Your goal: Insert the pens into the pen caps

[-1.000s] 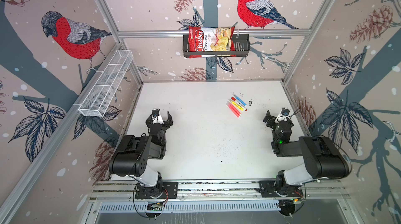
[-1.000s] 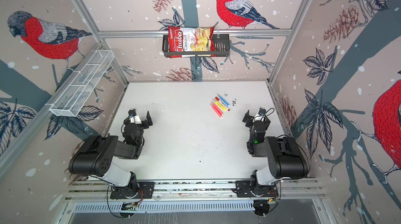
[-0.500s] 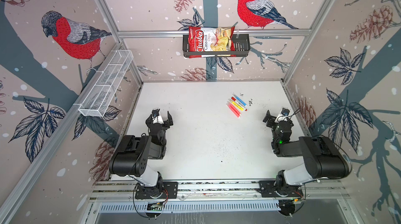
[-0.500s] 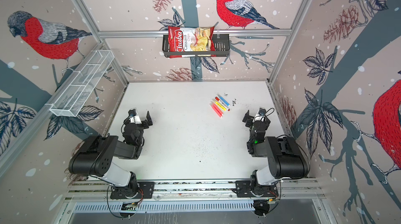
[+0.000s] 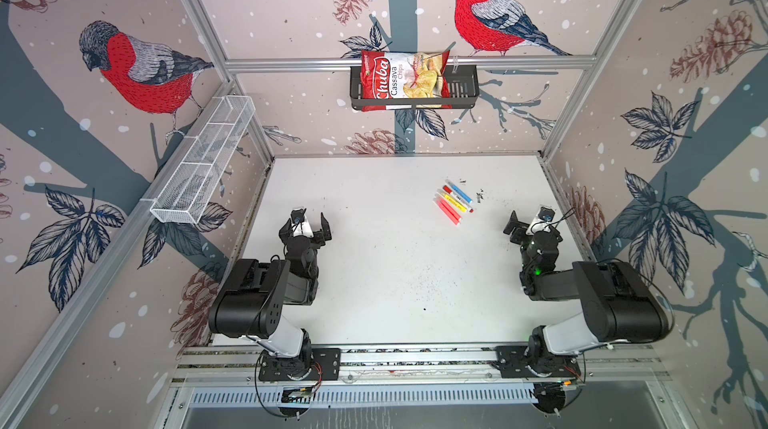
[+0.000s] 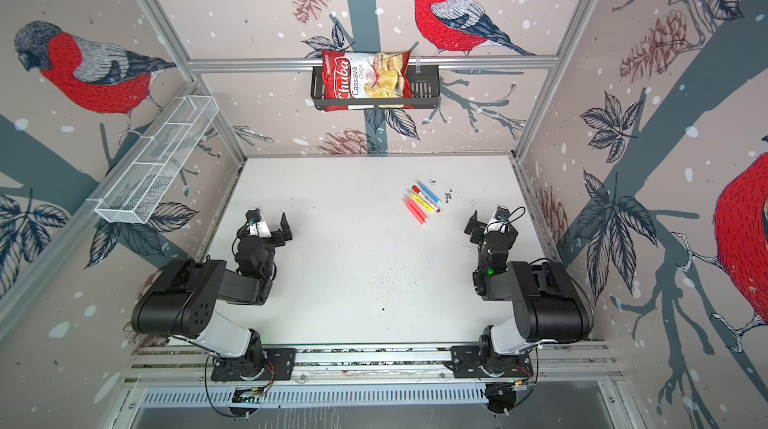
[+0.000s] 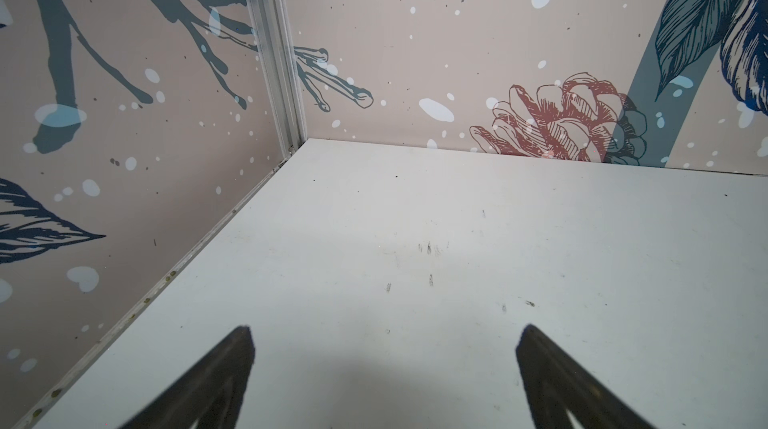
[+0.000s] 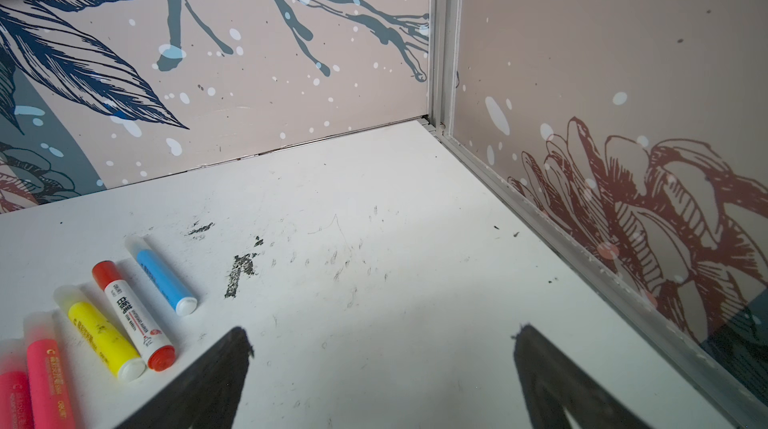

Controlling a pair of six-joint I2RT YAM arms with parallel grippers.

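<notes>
Five slim coloured plastic marker pens point(image 5: 454, 201) lay near the bench's point(image 5: 374, 281) far right corner, seemingly all capped, nothing left; left gripper point(image 7: 386, 329) and right gripper point(image 8: 381, 330) stood spread, empty.

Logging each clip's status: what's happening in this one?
Nothing is being handled. The left gripper and right gripper are both open and empty, at the left and right edges of the table. The five pens lie side by side toward the far right, nearer the right gripper. Each seems to wear a cap already; no loose ones show.
</notes>
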